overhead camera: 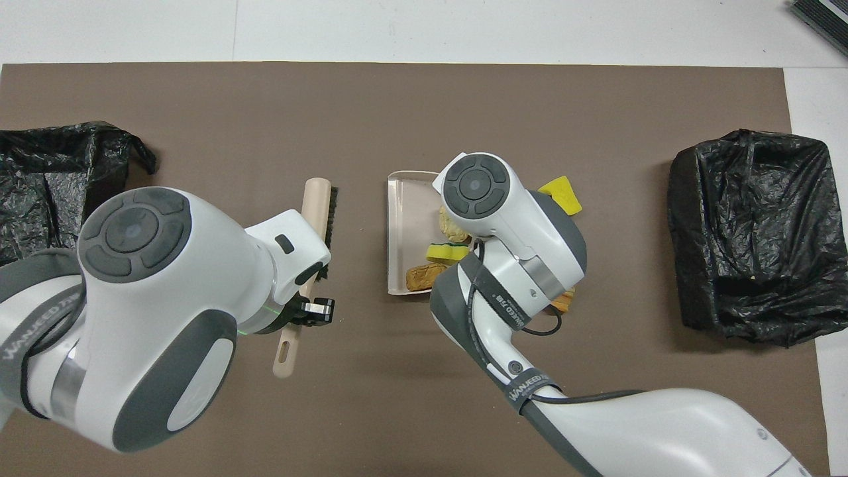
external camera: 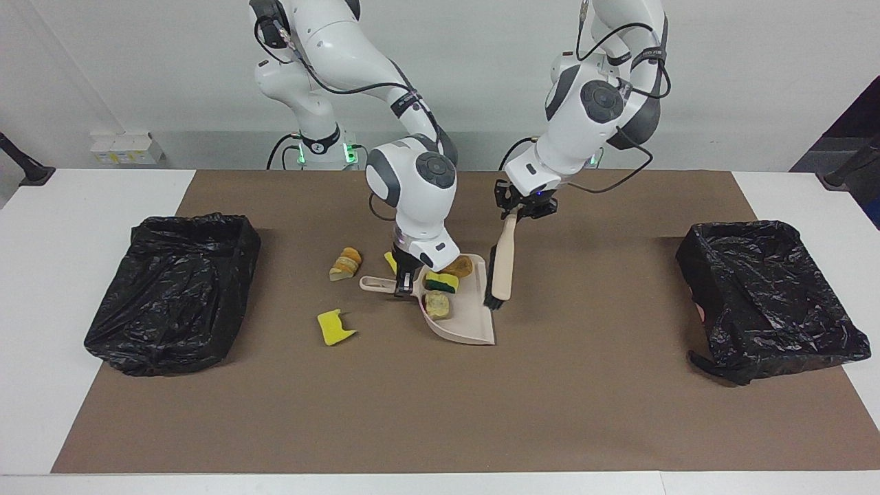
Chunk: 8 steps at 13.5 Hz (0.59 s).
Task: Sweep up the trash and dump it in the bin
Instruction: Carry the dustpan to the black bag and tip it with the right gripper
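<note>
The beige dustpan point(external camera: 471, 323) point(overhead camera: 401, 218) lies mid-mat, and my right gripper point(external camera: 403, 282) is shut on its handle. Three pieces of trash lie in it: a yellow sponge chunk point(external camera: 440, 282) point(overhead camera: 445, 252), a tan lump point(external camera: 438, 304) and a brown bread piece point(external camera: 462, 267) point(overhead camera: 423, 275). Loose on the mat toward the right arm's end are a bread lump point(external camera: 346, 263), a yellow chunk point(external camera: 333, 328) point(overhead camera: 563, 195) and a small yellow bit point(external camera: 390, 261). My left gripper point(external camera: 520, 210) point(overhead camera: 311, 310) is shut on the handle of the beige brush point(external camera: 502, 265) point(overhead camera: 318, 215). The brush hangs bristles-down beside the pan.
Two bins lined with black bags stand on the brown mat, one at the right arm's end point(external camera: 172, 289) point(overhead camera: 748, 232) and one at the left arm's end point(external camera: 770, 295) point(overhead camera: 46, 199). White table surrounds the mat.
</note>
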Available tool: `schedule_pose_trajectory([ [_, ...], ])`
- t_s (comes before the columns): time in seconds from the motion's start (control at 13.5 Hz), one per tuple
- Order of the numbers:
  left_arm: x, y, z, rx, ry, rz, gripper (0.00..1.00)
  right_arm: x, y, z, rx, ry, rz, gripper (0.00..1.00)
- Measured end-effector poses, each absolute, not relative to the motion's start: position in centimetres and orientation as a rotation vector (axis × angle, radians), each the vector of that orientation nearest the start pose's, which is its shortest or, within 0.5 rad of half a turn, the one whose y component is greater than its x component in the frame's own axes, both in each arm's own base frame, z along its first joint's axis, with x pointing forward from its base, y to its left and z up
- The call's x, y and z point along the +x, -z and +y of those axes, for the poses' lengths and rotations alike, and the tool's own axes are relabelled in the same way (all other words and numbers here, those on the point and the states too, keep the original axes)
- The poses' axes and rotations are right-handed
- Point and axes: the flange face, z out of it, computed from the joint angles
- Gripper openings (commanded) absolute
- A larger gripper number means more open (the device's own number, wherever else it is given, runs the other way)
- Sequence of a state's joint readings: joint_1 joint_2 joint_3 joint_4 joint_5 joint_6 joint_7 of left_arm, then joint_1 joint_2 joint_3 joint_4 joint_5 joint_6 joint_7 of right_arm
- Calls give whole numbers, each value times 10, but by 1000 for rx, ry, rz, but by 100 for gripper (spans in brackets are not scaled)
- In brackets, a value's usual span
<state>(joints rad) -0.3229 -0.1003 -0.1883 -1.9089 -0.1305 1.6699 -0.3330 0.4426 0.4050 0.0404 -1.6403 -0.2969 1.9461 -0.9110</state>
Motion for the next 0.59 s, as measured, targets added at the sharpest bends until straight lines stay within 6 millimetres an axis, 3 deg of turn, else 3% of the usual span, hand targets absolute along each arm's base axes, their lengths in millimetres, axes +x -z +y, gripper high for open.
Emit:
schedule_pose_trajectory([
  [0.22, 386, -531, -289, -3080, -355, 189, 0, 604, -419, 236, -2439, -243, -2273, 0],
  [0.44, 317, -507, -316, -3062, -268, 147, 0, 614, -457, 172, -2373, -242, -2287, 0],
  [0.59, 285, -489, -330, -3049, -245, 174, 0, 621, -482, 124, -2307, -234, -2296, 0],
])
